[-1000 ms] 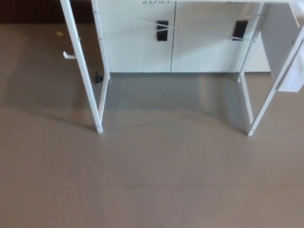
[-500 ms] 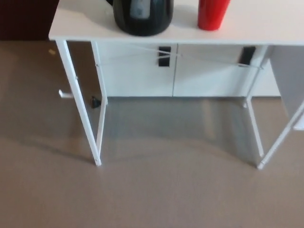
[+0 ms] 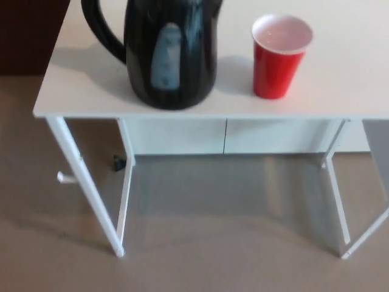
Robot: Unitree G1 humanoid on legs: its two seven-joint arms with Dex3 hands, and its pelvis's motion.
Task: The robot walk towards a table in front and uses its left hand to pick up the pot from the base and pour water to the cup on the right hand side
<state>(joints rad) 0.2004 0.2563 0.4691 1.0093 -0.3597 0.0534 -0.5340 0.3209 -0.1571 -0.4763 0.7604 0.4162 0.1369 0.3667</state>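
Observation:
A black electric kettle with a grey water window stands on the white table, its handle pointing to the picture's left. Its top is cut off by the upper edge, and its base cannot be told apart from the body. To its right a red plastic cup with a white inside stands upright, a short gap away from the kettle. Neither of my hands shows in the head view.
The table's thin white legs and cross braces reach down to the brown floor. White cabinets stand behind the table. A dark panel fills the upper left corner.
The whole picture has shifted: the camera has tilted up and come nearer, so the table top, kettle and cup now fill the upper part where only legs and floor showed.

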